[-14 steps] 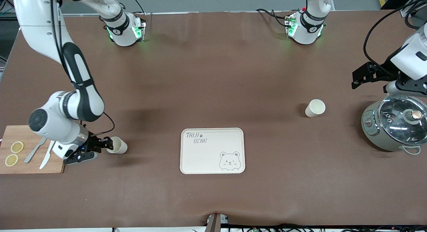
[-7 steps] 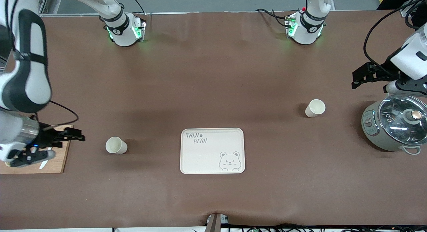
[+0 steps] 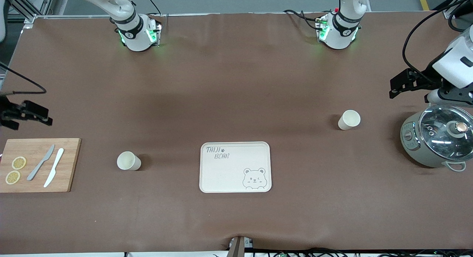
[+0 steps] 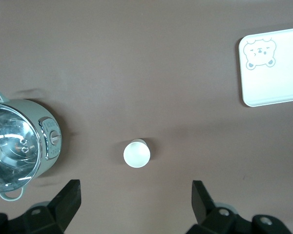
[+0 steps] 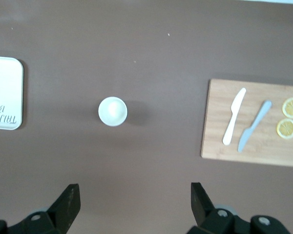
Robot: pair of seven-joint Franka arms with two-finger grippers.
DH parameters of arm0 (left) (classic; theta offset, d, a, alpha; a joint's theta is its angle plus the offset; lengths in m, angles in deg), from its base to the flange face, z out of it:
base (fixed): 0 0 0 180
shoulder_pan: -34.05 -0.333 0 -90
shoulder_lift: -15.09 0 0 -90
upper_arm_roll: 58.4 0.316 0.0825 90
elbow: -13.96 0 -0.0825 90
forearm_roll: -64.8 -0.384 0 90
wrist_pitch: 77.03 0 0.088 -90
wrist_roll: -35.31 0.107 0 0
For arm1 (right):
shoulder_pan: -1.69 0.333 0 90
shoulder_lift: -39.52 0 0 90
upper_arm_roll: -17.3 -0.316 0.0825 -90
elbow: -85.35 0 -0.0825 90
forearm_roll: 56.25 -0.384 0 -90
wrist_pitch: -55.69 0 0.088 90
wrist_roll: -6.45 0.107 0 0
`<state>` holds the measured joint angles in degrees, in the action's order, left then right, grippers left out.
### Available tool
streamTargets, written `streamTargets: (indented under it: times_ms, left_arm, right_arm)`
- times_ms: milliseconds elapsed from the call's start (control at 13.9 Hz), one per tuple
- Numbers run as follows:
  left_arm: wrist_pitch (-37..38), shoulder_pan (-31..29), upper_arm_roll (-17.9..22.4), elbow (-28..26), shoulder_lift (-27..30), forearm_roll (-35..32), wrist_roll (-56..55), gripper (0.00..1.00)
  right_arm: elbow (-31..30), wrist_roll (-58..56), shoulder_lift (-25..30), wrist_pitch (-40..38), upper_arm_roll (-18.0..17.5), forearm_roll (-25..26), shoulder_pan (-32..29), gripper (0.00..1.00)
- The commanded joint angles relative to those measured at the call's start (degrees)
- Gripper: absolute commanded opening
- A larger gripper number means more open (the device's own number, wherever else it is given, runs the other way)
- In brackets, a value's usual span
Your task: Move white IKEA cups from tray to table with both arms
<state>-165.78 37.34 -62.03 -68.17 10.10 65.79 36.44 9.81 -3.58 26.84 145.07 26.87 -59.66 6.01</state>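
Two white IKEA cups stand upright on the brown table, apart from the bear tray [image 3: 221,175]. One cup [image 3: 128,161] stands between the tray and the cutting board; it also shows in the right wrist view [image 5: 112,111]. The other cup [image 3: 349,119] stands toward the left arm's end, farther from the front camera than the tray; it shows in the left wrist view [image 4: 136,154]. My right gripper [image 3: 45,116] [image 5: 134,200] is open and empty, high over the table's edge by the cutting board. My left gripper [image 3: 394,88] [image 4: 136,197] is open and empty, up beside the pot.
A wooden cutting board [image 3: 68,150] with two knives [image 3: 47,166] and lemon slices [image 3: 18,163] lies at the right arm's end. A grey-green pot [image 3: 417,146] with a glass lid stands at the left arm's end. The tray also shows in the wrist views [image 4: 268,92] [image 5: 2,78].
My right gripper left the cup near the cutting board, rose and drew back toward the right arm's end of the table. That cup stayed upright. The left arm has not moved.
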Motion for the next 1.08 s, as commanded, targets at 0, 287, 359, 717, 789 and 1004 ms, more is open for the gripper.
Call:
streamTargets:
  times_ms: [0,287,359,717,789,1004]
  left_arm:
    - [0.0,0.3,0.0,0.6,0.1,0.3,-0.6,1.00]
    - [0.0,0.3,0.0,0.6,0.1,0.4,-0.6,1.00]
    - [0.0,0.3,0.0,0.6,0.0,0.3,-0.6,1.00]
    - [0.0,0.2,0.0,0.6,0.1,0.3,-0.5,1.00]
    - [0.0,0.2,0.0,0.6,0.1,0.4,-0.5,1.00]
    - [0.0,0.1,0.1,0.6,0.1,0.3,-0.5,1.00]
  right_arm:
    - [-1.5,6.1,2.3,-2.9,-0.4,1.9,1.1,1.00]
    - [-1.5,6.4,2.3,-2.5,-0.5,2.0,1.0,1.00]
    - [-1.5,6.4,2.3,-2.4,-0.5,2.2,1.0,1.00]
    - [-1.0,6.6,1.9,-2.1,-0.5,3.3,1.0,1.00]
    - [-1.0,6.6,1.9,-2.0,-0.5,3.5,1.0,1.00]
    - [-0.9,6.6,1.9,-1.9,-0.4,3.4,0.8,1.00]
